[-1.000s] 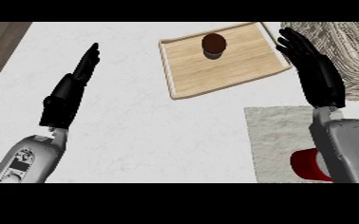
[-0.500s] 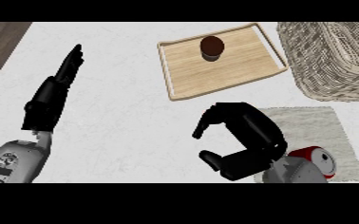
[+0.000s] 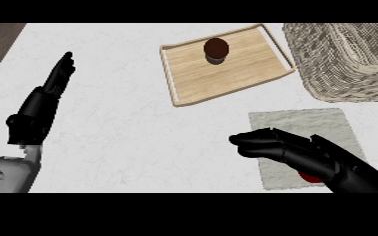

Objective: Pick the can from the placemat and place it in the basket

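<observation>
Since half a second ago, the right hand (image 3: pixel 310 157) has stretched out over the placemat (image 3: pixel 303 125), fingers extended, covering most of the red can (image 3: pixel 313 178). Far left of the placemat, the left hand (image 3: pixel 46 100) rests open, fingers straight. Beyond the placemat stands the basket (image 3: pixel 336 62), with the wooden tray (image 3: pixel 221 70) to its left.

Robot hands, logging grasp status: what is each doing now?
Left robot hand: open, holding nothing.
Right robot hand: open above the red can, not gripping it.
</observation>
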`<state>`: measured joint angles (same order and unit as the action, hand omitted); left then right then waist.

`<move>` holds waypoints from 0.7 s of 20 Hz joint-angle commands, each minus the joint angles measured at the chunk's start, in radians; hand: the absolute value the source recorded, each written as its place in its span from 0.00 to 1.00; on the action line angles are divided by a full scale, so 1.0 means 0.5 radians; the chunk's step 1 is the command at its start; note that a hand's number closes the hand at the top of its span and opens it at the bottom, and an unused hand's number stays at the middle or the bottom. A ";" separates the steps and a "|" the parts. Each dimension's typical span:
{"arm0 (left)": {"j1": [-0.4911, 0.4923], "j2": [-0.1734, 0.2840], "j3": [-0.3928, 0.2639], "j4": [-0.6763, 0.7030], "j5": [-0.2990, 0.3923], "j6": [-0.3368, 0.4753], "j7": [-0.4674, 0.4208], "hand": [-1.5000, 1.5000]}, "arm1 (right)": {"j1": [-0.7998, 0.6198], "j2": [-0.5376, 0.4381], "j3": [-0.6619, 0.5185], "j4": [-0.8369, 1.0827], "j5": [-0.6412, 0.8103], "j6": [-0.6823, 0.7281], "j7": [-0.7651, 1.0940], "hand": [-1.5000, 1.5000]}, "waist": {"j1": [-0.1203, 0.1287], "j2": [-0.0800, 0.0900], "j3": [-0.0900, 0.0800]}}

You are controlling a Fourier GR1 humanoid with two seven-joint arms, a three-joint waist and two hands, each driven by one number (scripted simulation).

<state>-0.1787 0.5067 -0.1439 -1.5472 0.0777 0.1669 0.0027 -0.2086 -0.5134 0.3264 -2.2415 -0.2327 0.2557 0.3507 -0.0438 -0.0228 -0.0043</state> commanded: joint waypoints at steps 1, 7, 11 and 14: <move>0.015 -0.007 -0.010 -0.020 0.000 -0.015 -0.013 0.50 | -0.219 -0.462 -0.200 -0.148 0.179 0.254 0.219 0.00 | 0.029 0.012 -0.003; 0.004 -0.013 -0.010 -0.003 0.000 -0.042 -0.060 0.50 | -0.469 -1.029 -0.241 -0.157 -0.126 0.928 0.322 0.00 | 0.080 0.033 -0.003; -0.044 0.045 0.076 0.075 0.050 -0.121 -0.085 0.50 | -0.553 -1.305 -0.326 -0.111 -0.495 1.236 0.348 0.00 | 0.057 0.037 -0.002; -0.033 -0.024 0.028 0.036 0.000 -0.094 -0.098 0.50 | -0.691 -1.407 -0.412 0.180 -0.603 1.488 0.243 0.00 | 0.105 0.048 0.004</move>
<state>-0.1913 0.4979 -0.1366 -1.5302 0.0805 0.1322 -0.0352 -0.4956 -1.1224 0.1639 -2.2376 -0.4373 0.8469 0.4899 -0.0017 -0.0026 -0.0043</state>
